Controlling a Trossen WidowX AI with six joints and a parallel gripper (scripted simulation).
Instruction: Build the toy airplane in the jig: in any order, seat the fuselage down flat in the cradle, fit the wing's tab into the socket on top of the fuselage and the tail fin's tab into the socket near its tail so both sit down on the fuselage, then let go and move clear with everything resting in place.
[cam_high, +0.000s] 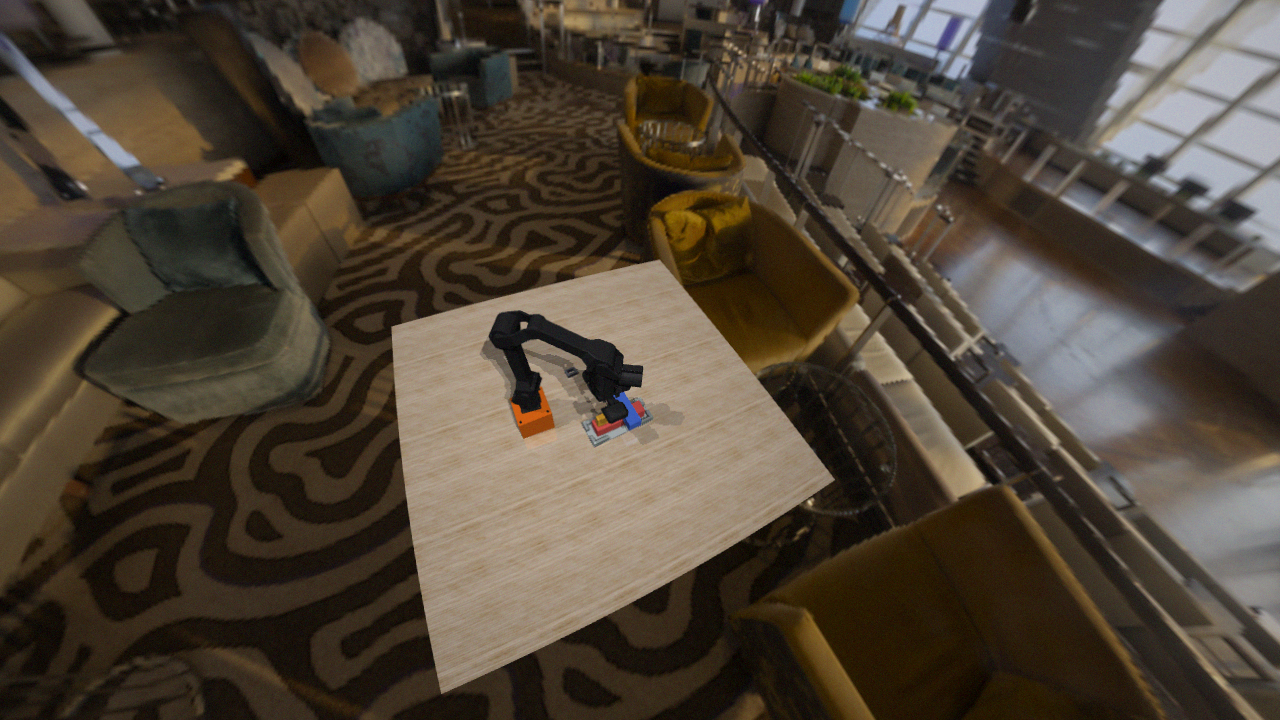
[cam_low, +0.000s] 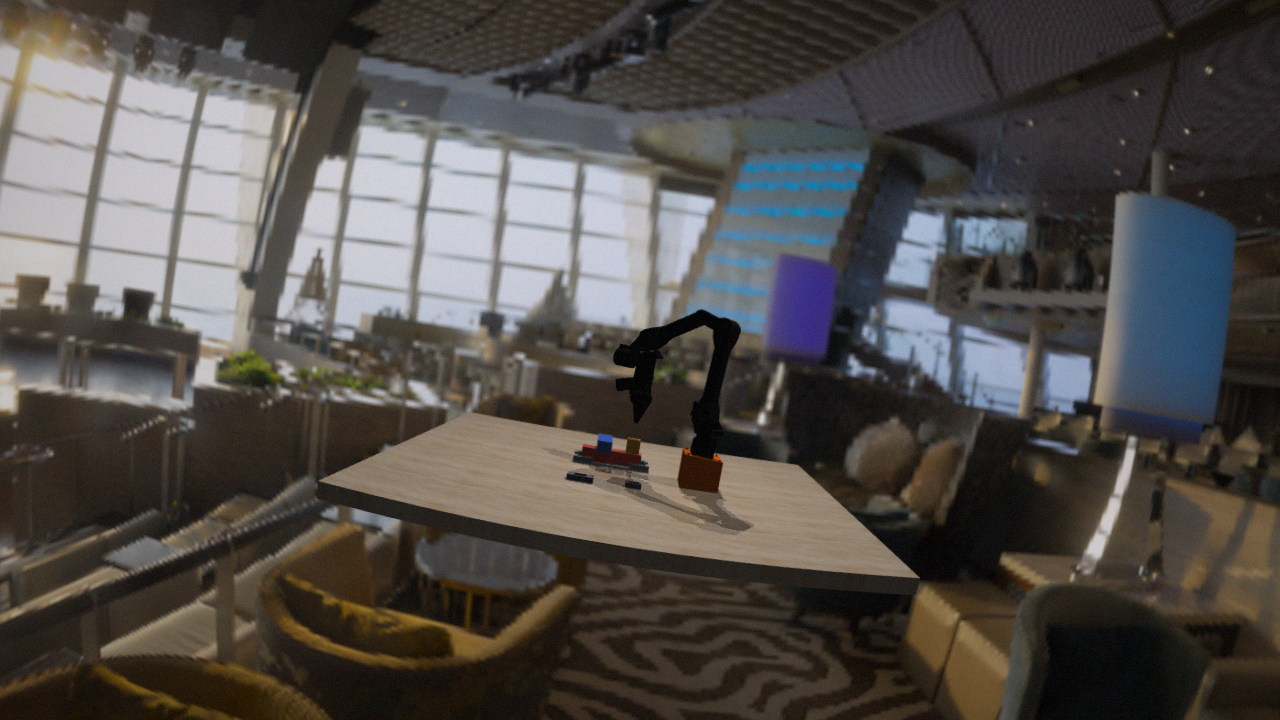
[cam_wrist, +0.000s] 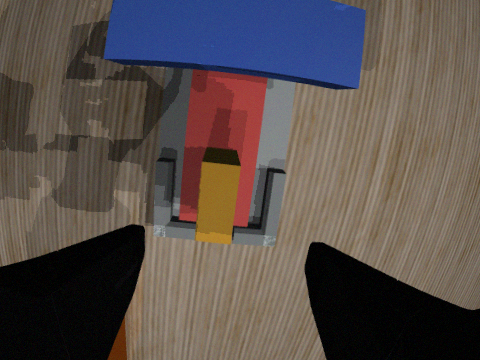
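In the wrist view the grey jig (cam_wrist: 283, 114) lies lengthwise up the middle of the frame on the pale wood worktop (cam_wrist: 400, 160), with the red fuselage (cam_wrist: 227, 107) lying flat in its cradle. The blue wing (cam_wrist: 234, 32) crosses the fuselage near the top of the frame, sitting on it. The yellow tail fin (cam_wrist: 218, 200) stands on the fuselage's lower end (its top lit, its side facing the wing dark).

The gripper (cam_wrist: 223, 314) hangs above the worktop at the bottom of the frame, its jaws apart with nothing between them; the two black fingers fill the lower left and lower right corners, clear of the fin.

In the exterior view the gripper (cam_low: 638, 410) is raised above the jig (cam_low: 610, 462), beside the arm's orange base (cam_low: 699, 471).
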